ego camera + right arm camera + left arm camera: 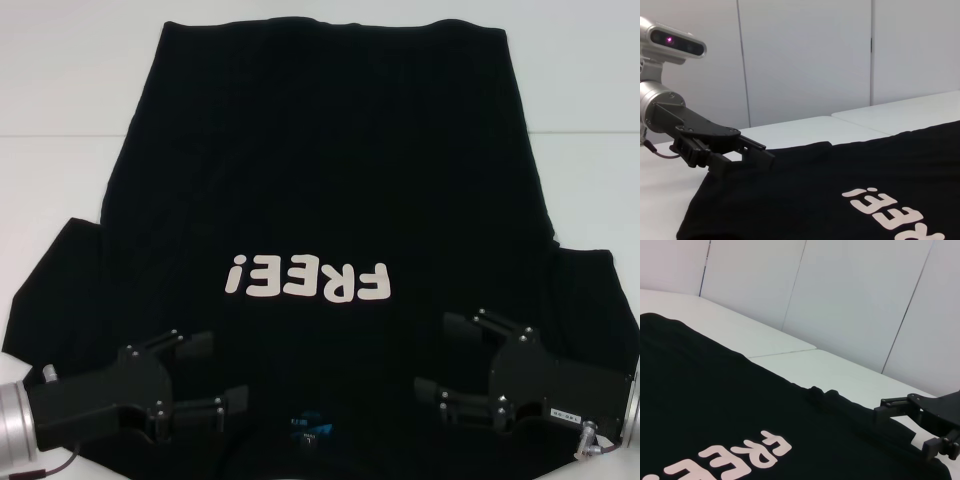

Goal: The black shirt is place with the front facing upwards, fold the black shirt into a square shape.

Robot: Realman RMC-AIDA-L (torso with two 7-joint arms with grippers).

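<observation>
White table (60,90) with pale wall panels behind it. The shirt (330,160) lies flat and front up, covering most of the table. Collar and blue neck label (308,428) are at the near edge, hem at the far edge, so its long axis runs near to far. The white "FREE!" print (305,279) reads upside down from the head view. Sleeves spread out to near left and near right.

Left tool (210,378) sits low over the near-left shoulder area, just left of the collar. Fingers spread, pointing in toward the collar, holding nothing. Whether the lower finger touches fabric, can't tell. Right tool (450,360) mirrors it over the near-right shoulder, just right of the collar. Fingers also spread, empty, pointing inward. In the left wrist view the right tool's contact with the cloth surface is unclear.

Key relation: both tools are at the collar end, one per shoulder, about equally close to the fabric under them. The rest of the shirt stretches away toward the far side. Folding looks not yet started, shirt fully open. Likely next is dropping to pinch each shoulder, then carrying the near end toward the hem. Risk: thin flat fabric, fingers may slide over it without catching a layer.
</observation>
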